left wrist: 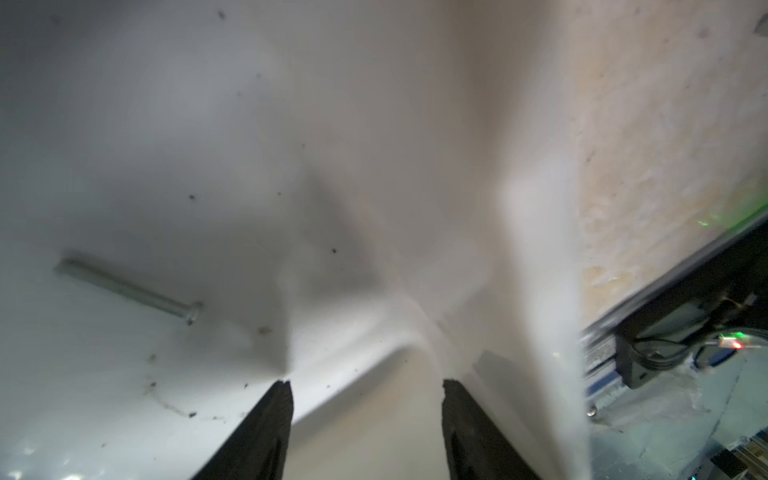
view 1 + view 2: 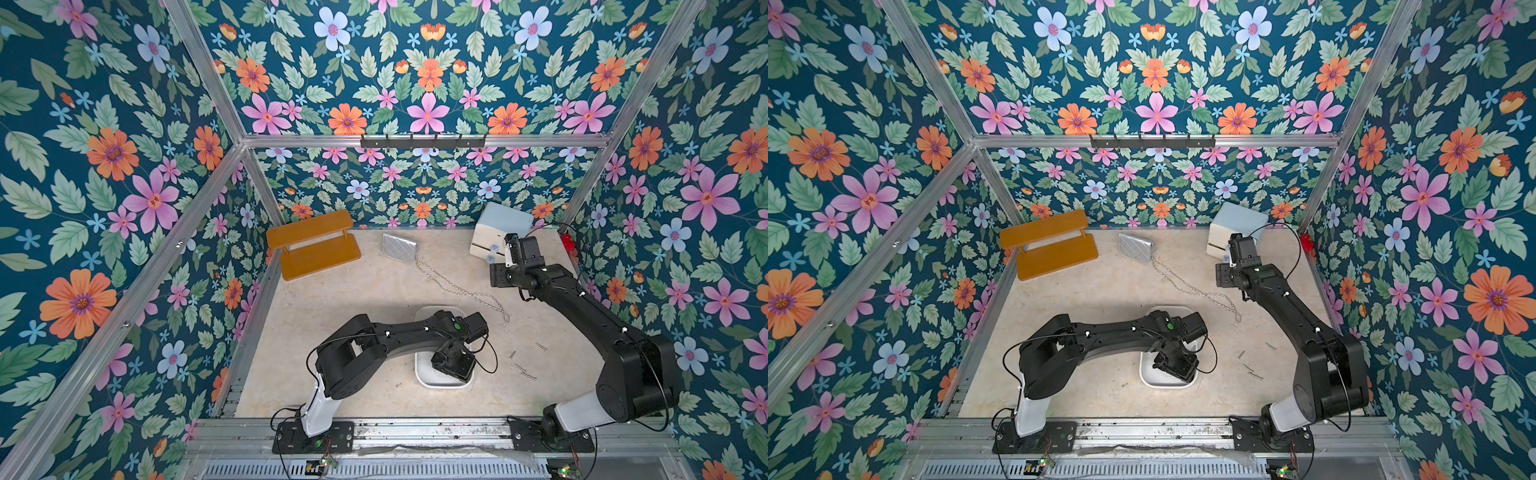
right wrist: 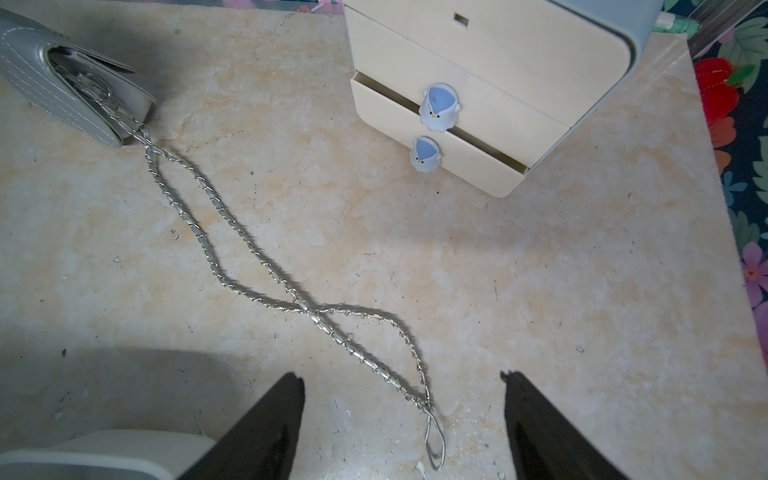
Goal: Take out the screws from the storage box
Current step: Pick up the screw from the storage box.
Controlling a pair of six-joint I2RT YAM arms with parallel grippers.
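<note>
The storage box [image 2: 422,379] is a white tub near the table's front middle, seen in both top views [image 2: 1147,379]. My left gripper [image 1: 366,382] reaches down into it and is open, with nothing between its fingers. It sits close to a corner of the tub wall [image 1: 415,124]. One silver screw [image 1: 129,291] lies on the tub floor, off to the side of the fingers. Several screws [image 2: 528,376] [image 2: 1255,376] lie on the table right of the tub. My right gripper [image 3: 402,375] hangs open above the table, empty.
A silver purse [image 2: 399,247] with a long chain [image 2: 461,289] lies at the back middle, and the chain's end [image 3: 434,436] lies below my right gripper. A cream two-drawer cabinet [image 2: 498,230] stands back right. An orange shelf [image 2: 313,243] stands back left.
</note>
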